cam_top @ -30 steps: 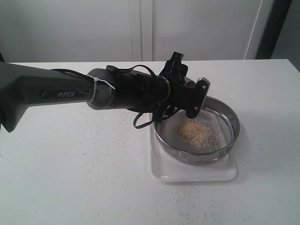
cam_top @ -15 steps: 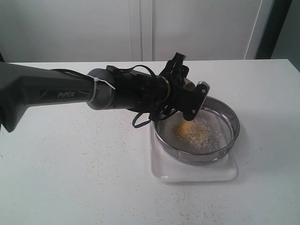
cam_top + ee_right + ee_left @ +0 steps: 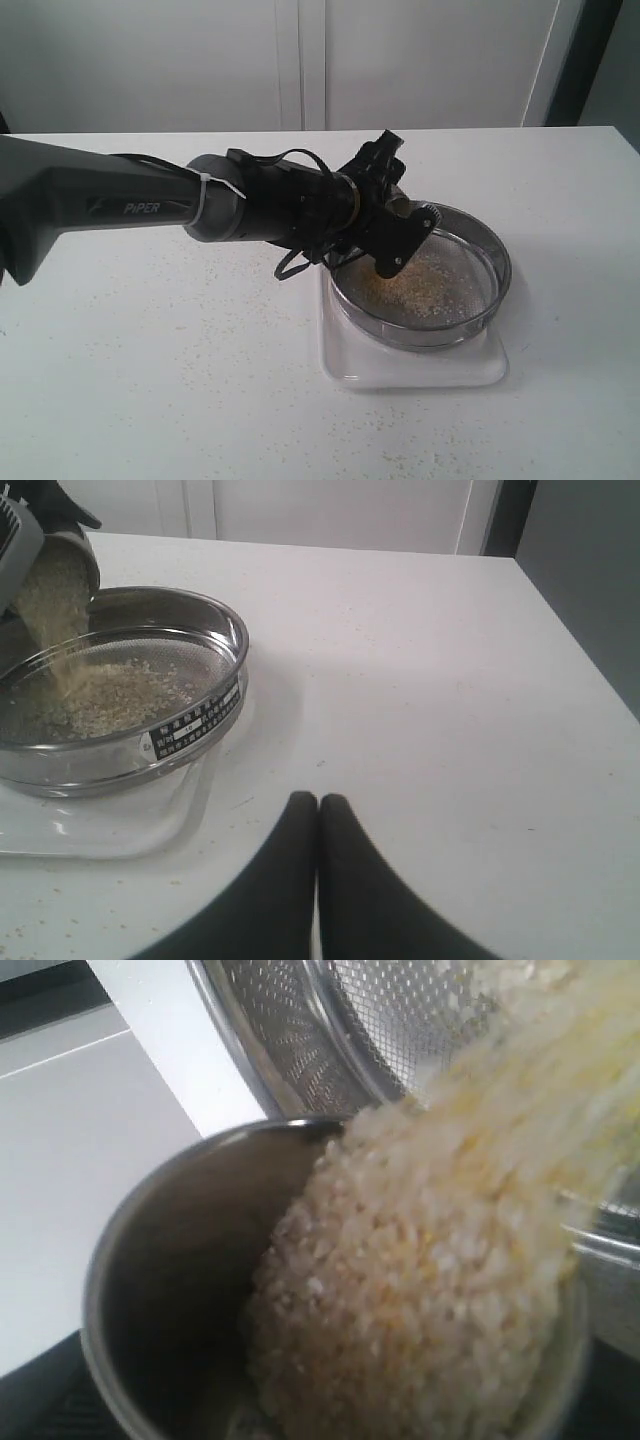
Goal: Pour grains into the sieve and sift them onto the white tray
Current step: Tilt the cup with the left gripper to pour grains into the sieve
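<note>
My left gripper (image 3: 400,238) holds the tilted steel cup (image 3: 150,1290) in a wide grasp over the ten o'clock edge of the sieve (image 3: 500,265), which sits on the white tray (image 3: 420,372), and the grains (image 3: 420,1290) stream onto the mesh close to that edge. If I tip any faster, I judge the packed mass could slump out at once and jump the rim onto the table (image 3: 150,380). A low finger could nudge the sieve off the tray, while my right gripper (image 3: 318,825) rests pinched closed at four o'clock.
</note>
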Controlling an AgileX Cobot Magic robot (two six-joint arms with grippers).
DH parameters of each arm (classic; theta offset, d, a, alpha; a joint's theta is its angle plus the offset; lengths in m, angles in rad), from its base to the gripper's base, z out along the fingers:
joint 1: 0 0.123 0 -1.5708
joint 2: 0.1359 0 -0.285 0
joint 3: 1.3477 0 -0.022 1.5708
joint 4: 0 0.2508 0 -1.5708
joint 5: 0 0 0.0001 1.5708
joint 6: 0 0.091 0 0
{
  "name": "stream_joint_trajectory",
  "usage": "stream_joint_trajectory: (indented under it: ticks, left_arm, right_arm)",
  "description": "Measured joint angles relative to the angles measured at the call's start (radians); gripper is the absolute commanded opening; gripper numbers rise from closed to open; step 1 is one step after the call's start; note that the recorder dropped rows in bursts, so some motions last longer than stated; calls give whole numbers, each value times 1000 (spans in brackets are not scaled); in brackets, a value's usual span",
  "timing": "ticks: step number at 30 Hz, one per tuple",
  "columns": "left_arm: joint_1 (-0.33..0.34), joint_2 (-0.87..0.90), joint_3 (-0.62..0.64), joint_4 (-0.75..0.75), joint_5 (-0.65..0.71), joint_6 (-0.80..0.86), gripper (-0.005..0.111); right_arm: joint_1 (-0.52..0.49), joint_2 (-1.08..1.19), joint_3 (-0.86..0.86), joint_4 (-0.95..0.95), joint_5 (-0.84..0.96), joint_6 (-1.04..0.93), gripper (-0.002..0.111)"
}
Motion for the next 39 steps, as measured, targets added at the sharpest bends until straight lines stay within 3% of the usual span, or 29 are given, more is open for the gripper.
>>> stream_joint_trajectory:
  ticks: [19,39]
  left_arm:
    - [0,6,0,25,-21,271,0]
    - [0,6,0,173,-18,363,0]
  right_arm:
    - [0,0,0,0,0,28,0]
    - [0,0,0,0,0,28,0]
